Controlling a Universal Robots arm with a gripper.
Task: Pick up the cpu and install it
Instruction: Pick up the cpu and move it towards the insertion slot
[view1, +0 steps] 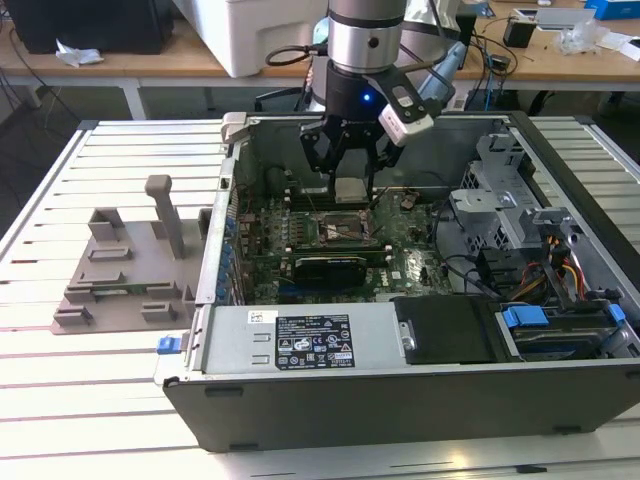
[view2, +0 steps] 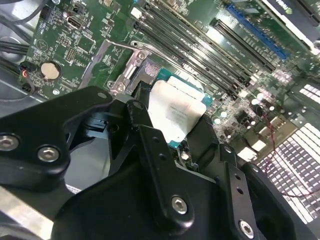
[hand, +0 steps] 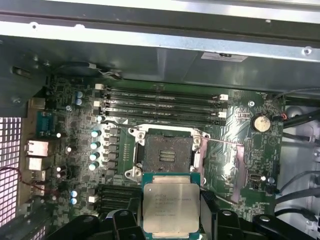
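The cpu (hand: 170, 207), a flat square chip with a silver top and a green rim, is held between the black fingers of my gripper (hand: 170, 222). It also shows in the second wrist view as a pale square cpu (view2: 176, 113) and in the exterior view as the cpu (view1: 349, 190), hanging under the gripper (view1: 349, 185) inside the open computer case. The gripper is shut on it. Below it on the motherboard lies the open socket (hand: 167, 154) with its metal frame, empty, a little apart from the chip. In the exterior view the socket (view1: 343, 229) sits just under the chip.
The green motherboard (hand: 75, 135) carries memory slots (hand: 162, 102) beside the socket and a round coin battery (hand: 260, 122). Case walls (view1: 400, 400), a drive cage (view1: 500, 190) and cables (view1: 560, 270) surround the board. A grey plastic holder tray (view1: 125, 275) stands on the slatted table at the exterior view's left.
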